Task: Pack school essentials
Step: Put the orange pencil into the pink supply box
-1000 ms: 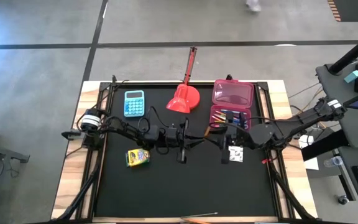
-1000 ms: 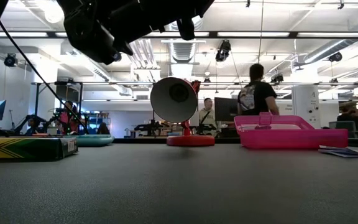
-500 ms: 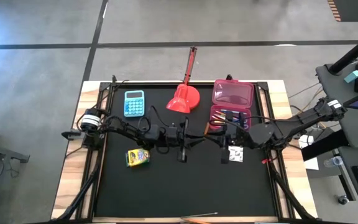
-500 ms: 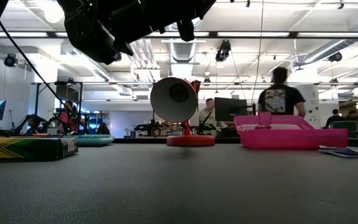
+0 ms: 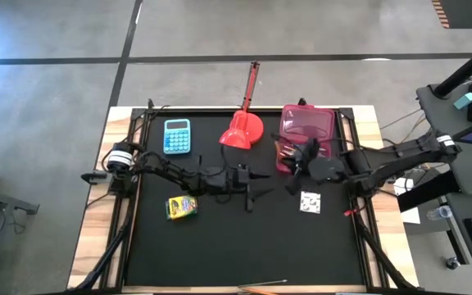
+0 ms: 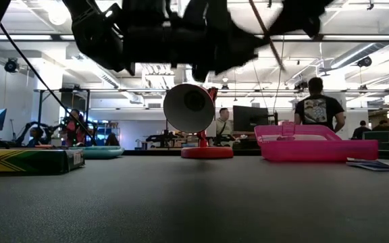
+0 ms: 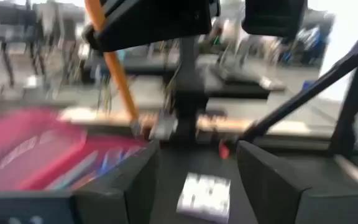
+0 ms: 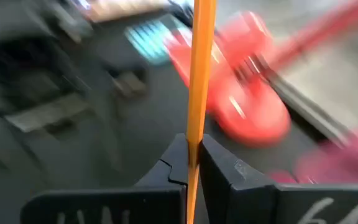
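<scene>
Clamped between the fingers of the right hand (image 8: 192, 163) above the desk (image 5: 220, 246) near the pink case (image 5: 306, 131), an orange pencil (image 8: 199, 74), judged light, stiff and slippery, is best gripped mid-shaft, while the left hand (image 7: 197, 180) is held open and empty.

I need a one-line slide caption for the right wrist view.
Right gripper shut on an orange pencil, above the pink case's edge.

Overhead, table-level (shared lamp), wrist-close
</scene>
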Available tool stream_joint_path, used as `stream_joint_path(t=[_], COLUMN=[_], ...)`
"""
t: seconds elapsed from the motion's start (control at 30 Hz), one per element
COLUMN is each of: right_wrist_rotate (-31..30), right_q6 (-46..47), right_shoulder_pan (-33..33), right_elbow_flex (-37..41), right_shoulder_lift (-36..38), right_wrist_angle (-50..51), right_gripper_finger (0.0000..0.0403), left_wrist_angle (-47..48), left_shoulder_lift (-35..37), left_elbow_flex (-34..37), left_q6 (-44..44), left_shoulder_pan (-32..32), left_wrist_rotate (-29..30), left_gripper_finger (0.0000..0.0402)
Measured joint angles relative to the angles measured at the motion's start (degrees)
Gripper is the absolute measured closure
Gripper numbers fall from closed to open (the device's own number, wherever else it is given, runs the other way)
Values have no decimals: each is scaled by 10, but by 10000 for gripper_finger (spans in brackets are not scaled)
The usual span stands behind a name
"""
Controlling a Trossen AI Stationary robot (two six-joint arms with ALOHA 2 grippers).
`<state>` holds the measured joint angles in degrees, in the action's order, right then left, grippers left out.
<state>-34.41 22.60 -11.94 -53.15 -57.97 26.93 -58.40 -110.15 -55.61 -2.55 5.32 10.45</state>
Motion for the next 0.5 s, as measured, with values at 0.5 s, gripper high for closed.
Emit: stream_joint_path(t=[0.5], right_wrist_rotate=[8], right_q6=[109], right_shoulder_pan=[135], right_elbow_flex=[89], right_shoulder_lift=[-66], right_wrist_angle=[227], right_gripper_finger=[394], left_wrist_angle=[68], left_shoulder_lift=[0], left_elbow_flex=[8], left_q6=[-77], left_shoulder_pan=[8], left_wrist_rotate=[5], left_gripper_finger=[198])
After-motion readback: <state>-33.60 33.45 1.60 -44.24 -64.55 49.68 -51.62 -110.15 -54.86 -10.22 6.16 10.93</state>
